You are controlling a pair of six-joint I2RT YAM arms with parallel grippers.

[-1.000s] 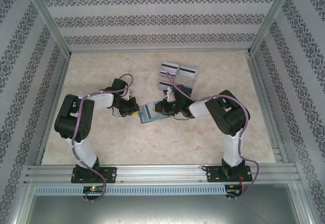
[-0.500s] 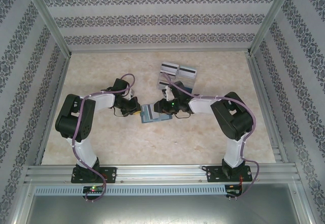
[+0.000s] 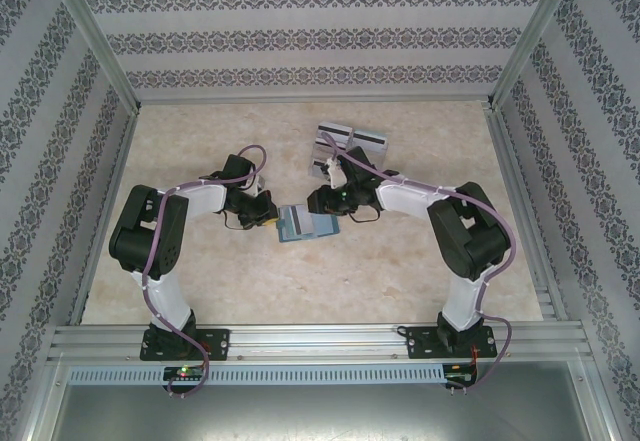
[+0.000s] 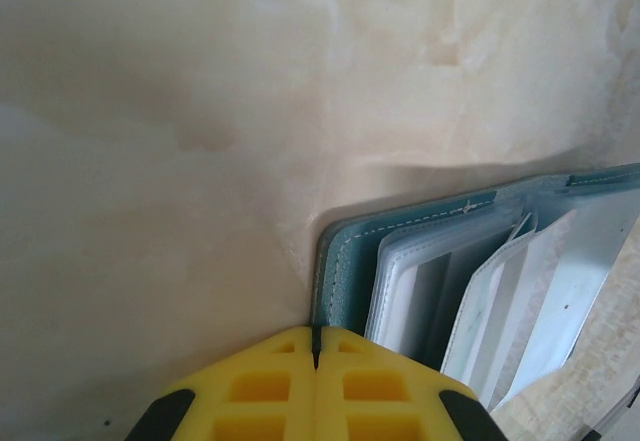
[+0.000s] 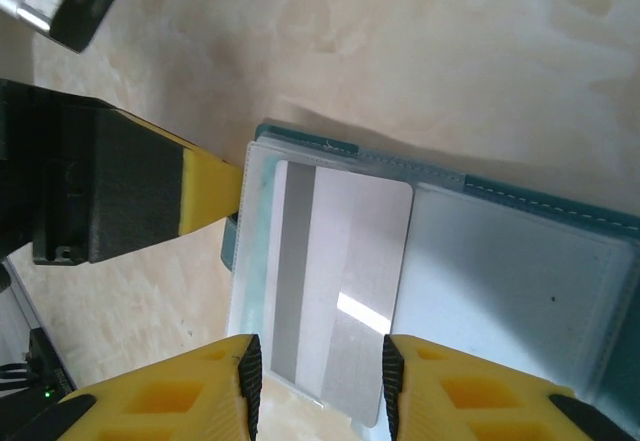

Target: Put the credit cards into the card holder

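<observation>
Open table near; card holder, credit cards beyond.

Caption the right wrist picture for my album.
Open right gripper above a white-grey card on the open card holder.

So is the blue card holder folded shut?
No, the card holder lies spread open, its clear pockets facing up and a striped white-grey card lying over one.

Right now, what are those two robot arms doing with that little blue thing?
The left tool is shut on the edge of the open card holder. The right tool hangs open over a white card with a grey stripe, lying on the holder's clear pocket. More cards wait farther back on the table.
</observation>
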